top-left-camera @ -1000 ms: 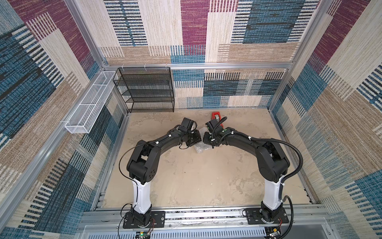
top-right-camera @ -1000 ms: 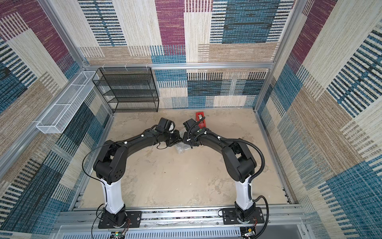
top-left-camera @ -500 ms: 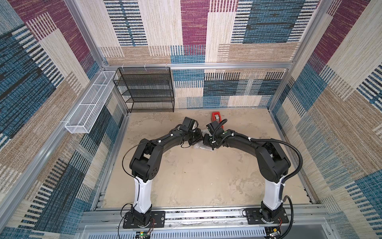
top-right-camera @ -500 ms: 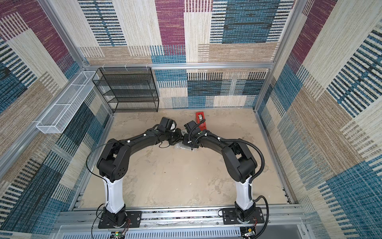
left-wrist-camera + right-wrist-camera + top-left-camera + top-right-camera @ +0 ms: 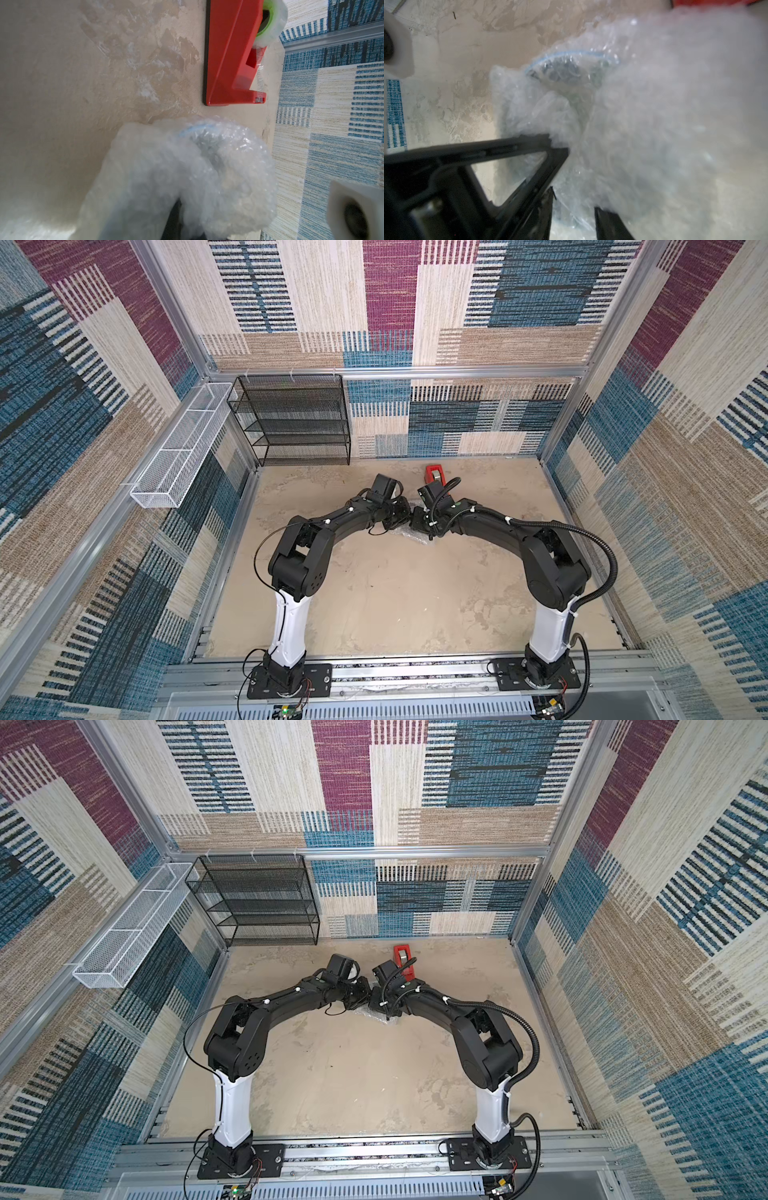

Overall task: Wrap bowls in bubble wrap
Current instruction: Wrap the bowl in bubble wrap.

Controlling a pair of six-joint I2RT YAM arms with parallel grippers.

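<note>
Bowl (image 5: 566, 70) inside bubble wrap (image 5: 654, 124) — red tape dispenser (image 5: 228, 62) nearby

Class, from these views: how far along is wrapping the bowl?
Done: the clear, shiny bubble wrap is bunched over the small white, dark-patterned bowl, visible through it. In hand: left gripper and right gripper are at the wrap. Left: probably securing it; the red tape dispenser stands untouched.

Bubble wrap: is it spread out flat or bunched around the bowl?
Bunched. Both wrist views show the bubble wrap crumpled over the bowl, its rim showing through.
</note>
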